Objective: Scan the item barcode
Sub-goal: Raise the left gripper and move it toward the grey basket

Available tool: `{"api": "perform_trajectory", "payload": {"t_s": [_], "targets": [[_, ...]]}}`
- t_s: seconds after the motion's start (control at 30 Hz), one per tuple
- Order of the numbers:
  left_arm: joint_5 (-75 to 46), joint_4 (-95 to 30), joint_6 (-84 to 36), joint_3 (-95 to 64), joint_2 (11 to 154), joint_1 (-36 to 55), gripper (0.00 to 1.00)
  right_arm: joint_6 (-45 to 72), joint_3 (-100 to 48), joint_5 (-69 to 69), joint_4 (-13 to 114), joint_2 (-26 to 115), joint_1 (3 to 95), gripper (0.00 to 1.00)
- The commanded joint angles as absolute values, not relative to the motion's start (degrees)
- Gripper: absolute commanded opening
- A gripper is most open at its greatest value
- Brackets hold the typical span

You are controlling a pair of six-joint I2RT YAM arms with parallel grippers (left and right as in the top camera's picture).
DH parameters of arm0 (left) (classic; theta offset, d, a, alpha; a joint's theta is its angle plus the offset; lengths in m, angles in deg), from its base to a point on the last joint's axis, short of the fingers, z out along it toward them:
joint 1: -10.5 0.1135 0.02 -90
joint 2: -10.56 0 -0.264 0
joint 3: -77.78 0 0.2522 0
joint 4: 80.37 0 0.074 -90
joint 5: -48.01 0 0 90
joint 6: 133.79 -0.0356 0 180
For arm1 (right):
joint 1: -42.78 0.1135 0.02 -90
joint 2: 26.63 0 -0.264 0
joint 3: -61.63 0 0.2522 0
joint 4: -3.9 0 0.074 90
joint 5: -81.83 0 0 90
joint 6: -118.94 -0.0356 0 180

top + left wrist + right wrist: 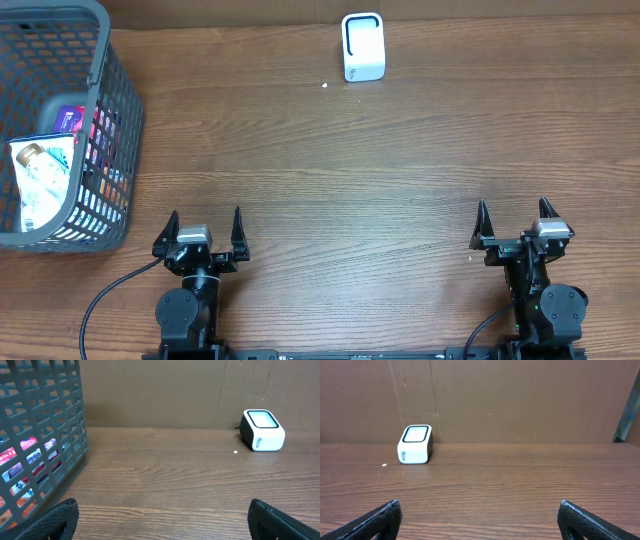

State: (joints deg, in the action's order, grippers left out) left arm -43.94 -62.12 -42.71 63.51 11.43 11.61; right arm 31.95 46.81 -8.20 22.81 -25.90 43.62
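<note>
Ahead and left of the left gripper (206, 224), its jaws wide and empty, items (42, 178) lie in the basket (120, 120). Farther ahead, between both arms, stands the scanner (362, 46). The right gripper (512, 216) gapes empty too.

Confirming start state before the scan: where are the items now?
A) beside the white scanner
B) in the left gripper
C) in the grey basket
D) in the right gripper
C: the packets sit inside the grey basket. The left gripper and right gripper are open and empty, and the scanner stands alone.
</note>
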Motion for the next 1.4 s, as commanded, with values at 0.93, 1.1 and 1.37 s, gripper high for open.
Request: {"api": "perform_trajectory", "payload": {"t_s": [0.93,1.1,1.37], "targets": [[-43.4,-62.3,-43.8,63.8,10.8,11.2,1.0,32.2,47.4,-8.5,22.4,-26.5,43.8,1.0],[-43.5,-62.3,-43.8,63.8,10.8,11.2,1.0,32.2,47.4,-8.5,22.4,-26.5,43.8,1.0],[-22.8,-70.6,-24.6,63.8,10.8,11.2,1.0,32.2,47.4,-8.5,22.4,-26.5,43.8,1.0]]}}
